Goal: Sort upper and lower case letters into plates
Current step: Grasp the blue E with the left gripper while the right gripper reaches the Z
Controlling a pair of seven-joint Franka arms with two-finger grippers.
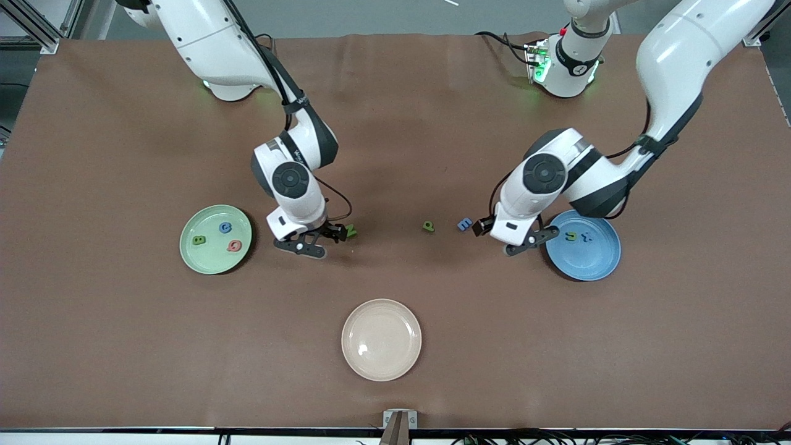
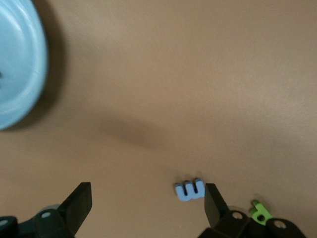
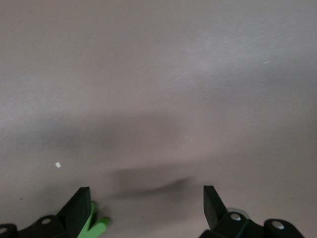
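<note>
- Brown matte counter [image 1: 395,123] carries a pale mint green round plate [image 1: 191,259] with three small letters and a medium blue round plate [image 1: 587,266] with two.
- I see my right gripper [image 1: 312,240], jaws spread and empty, low over a small green letter N [image 1: 351,231] just beside one jaw.
- My left gripper [image 1: 510,238], jaws spread, hangs bent down over a small blue letter m [image 1: 464,224] beside one jaw.
- Between them lies a small green letter [image 1: 428,227].
</note>
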